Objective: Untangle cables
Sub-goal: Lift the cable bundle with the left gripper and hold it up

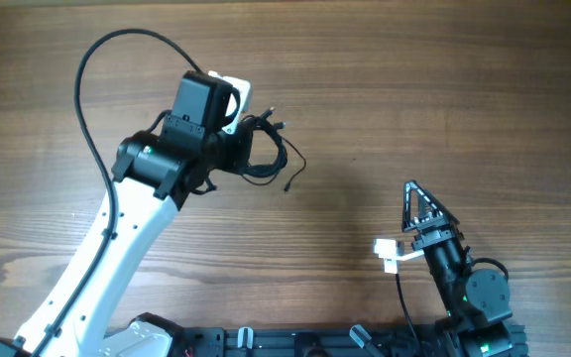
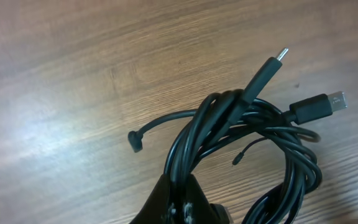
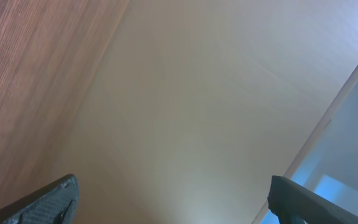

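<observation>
The cables [image 2: 247, 134] are thin black wires looped together in one tangled bundle, with plug ends [image 2: 281, 56] sticking out at the top and right and an angled plug [image 2: 135, 142] to the left. My left gripper [image 2: 180, 202] is shut on the bundle's lower left strands. In the overhead view the cables [image 1: 269, 149] lie left of the table's middle at the tip of my left gripper [image 1: 238, 149]. My right gripper [image 1: 419, 203] stands open at the lower right, well away from them, with nothing between its fingers [image 3: 58, 199].
The wooden table [image 1: 444, 89] stretches around the bundle. A thicker black arm cable [image 1: 82, 89] arcs above my left arm. A small white part [image 1: 387, 253] sits by my right wrist. The arm bases line the front edge [image 1: 295, 342].
</observation>
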Robot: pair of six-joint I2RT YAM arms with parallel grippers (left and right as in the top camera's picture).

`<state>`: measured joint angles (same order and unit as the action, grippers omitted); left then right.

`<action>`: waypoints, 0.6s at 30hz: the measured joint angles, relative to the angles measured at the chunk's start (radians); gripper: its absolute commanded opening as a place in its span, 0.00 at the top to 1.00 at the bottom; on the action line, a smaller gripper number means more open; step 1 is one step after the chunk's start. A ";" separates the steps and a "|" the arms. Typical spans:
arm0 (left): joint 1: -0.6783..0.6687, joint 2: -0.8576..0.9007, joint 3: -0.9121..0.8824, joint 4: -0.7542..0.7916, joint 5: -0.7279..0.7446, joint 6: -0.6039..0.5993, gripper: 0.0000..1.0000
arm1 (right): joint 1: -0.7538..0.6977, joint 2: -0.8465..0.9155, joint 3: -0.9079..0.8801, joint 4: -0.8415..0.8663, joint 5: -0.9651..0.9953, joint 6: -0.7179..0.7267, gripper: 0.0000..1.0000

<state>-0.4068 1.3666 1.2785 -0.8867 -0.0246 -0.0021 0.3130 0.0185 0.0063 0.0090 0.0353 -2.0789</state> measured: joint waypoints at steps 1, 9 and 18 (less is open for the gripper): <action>0.000 0.000 0.000 0.000 0.000 0.023 0.96 | 0.000 0.000 0.000 0.001 0.000 0.000 0.00; 0.000 0.000 0.000 0.000 0.000 0.081 0.96 | 0.000 0.000 0.000 -0.001 -0.009 0.000 0.00; 0.000 0.000 0.000 0.000 0.019 0.088 0.96 | 0.000 0.000 0.000 -0.001 -0.009 0.000 0.00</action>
<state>-0.4068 1.3666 1.2785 -0.8871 -0.0051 0.0856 0.3130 0.0185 0.0063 0.0078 0.0265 -2.0789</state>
